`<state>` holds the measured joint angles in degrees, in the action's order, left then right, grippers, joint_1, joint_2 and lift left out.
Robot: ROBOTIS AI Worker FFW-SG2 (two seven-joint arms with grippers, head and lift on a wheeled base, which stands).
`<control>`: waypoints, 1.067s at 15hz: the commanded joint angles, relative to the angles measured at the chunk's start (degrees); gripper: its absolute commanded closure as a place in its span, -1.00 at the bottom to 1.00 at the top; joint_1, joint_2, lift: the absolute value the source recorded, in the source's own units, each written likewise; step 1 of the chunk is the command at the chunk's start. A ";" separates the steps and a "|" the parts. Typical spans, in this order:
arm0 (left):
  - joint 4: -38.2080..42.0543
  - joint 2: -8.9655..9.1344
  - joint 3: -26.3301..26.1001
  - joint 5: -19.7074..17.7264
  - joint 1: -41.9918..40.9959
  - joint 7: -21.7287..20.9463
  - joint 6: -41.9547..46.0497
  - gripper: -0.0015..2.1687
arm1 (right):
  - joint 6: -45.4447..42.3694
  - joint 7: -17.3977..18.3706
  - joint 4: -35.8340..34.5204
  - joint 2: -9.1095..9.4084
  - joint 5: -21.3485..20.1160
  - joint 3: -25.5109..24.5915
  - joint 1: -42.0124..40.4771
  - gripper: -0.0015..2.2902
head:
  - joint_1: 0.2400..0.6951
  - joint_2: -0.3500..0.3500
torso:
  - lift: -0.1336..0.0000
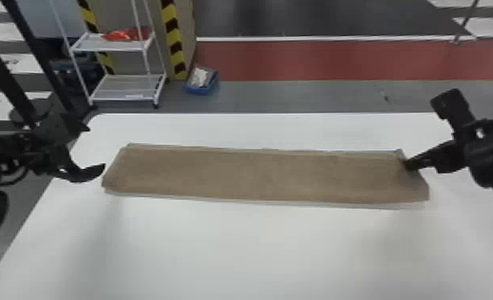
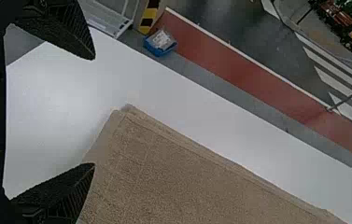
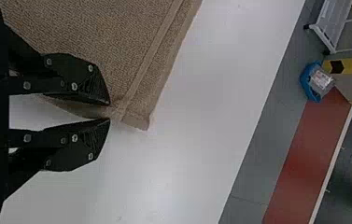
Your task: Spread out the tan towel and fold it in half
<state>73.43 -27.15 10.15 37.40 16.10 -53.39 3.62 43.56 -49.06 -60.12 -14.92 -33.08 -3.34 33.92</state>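
A white rack [image 1: 110, 46] is standing upper left in the head view, a blue bin [image 1: 202, 81] sitting beside it; red flooring [image 1: 317, 60] is stretching toward upper right.

Inspector: "State the count for the work area."

Clerk: "Tan towel [image 1: 257, 175]: one. White table [image 1: 257, 247]: one."

Inspector: "Equipment at the arm ends?"

Clerk: "One left gripper [image 1: 97, 147] and one right gripper [image 1: 407, 163], total two. Fingers [image 3: 82, 84]: two on each, four in all."

Inspector: "And the background?"

Clerk: "White rack [image 1: 82, 75]: one. Shelves [image 1: 124, 87] seen on it: two. Blue bin [image 1: 202, 89]: one. Red floor strip [image 1: 317, 60]: one."

Inspector: "Any count left undetermined?"

Clerk: "The red material [image 1: 126, 34] on the upper shelf; number of pieces cannot be established."
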 commanded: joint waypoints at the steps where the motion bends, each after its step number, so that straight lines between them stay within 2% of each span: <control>1: 2.15 0.00 0.31 -0.93 -1.07 -0.13 -0.07 -0.93 | -0.18 0.46 -0.09 0.33 0.03 -0.35 0.01 -0.05 | 1.00 0.11 | -0.86; 3: 4.52 0.00 1.27 -2.16 -2.12 -0.48 -0.07 -0.93 | -0.36 0.46 -0.35 0.59 0.30 -0.97 0.01 -0.05 | 1.00 0.10 | -0.86; 5: 8.13 0.08 1.71 -5.41 -3.62 -1.63 -0.60 -0.94 | -0.36 0.55 -1.93 0.59 0.74 -1.93 -0.35 -0.05 | 1.00 0.10 | -0.86; 7: 11.38 0.96 1.54 -7.61 -5.11 -2.59 -1.12 -0.94 | -0.01 0.37 -4.22 0.77 1.97 -2.29 -0.96 -0.05 | 1.00 0.06 | -0.86; 11: 12.87 2.19 -0.05 -7.43 -5.37 -2.77 -1.48 -0.94 | 0.17 -0.15 -5.18 0.77 1.35 -0.70 -2.02 -0.05 | 1.00 -0.01 | -0.86; 14: 12.79 2.10 -0.48 -6.99 -5.37 -2.77 -1.48 -0.94 | -0.53 -0.07 -4.66 0.68 1.00 0.61 -2.19 -0.06 | 1.00 -0.03 | -0.86; 16: 12.70 2.10 -0.48 -6.91 -5.37 -2.77 -1.48 -0.94 | -0.36 -0.15 -4.30 0.68 0.82 1.23 -1.75 -0.18 | 1.00 -0.03 | -0.86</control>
<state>86.24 -25.04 9.68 30.41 10.72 -56.16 2.15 43.12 -49.14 -64.75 -14.24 -32.09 -2.59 31.83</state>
